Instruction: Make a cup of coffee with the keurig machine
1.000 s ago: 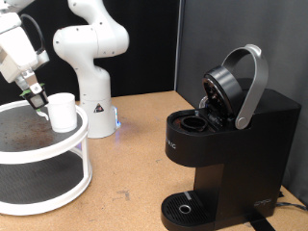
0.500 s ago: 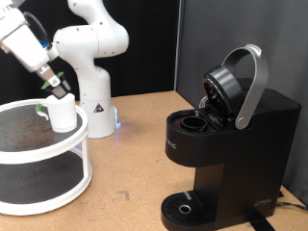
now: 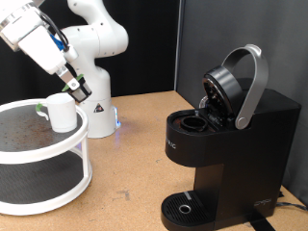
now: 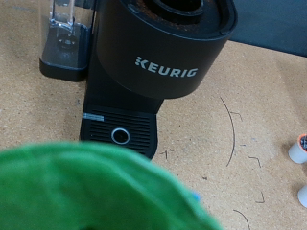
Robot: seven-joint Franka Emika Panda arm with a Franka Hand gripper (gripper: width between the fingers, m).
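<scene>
One cup [image 3: 62, 112] on white stand [image 3: 58, 166], gripper [image 3: 76, 91] just above, keurig machine [image 3: 226, 144] lid raised

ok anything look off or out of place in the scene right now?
Mostly no. The keurig machine has its lid up with the pod chamber open. The cup stands upright on the white round shelf, not at the drip base. The gripper is just above it. Nothing spilled.

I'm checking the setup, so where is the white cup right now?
In the exterior view the cup stands at the left, on the top tier of the round white stand, just below the gripper.
</scene>
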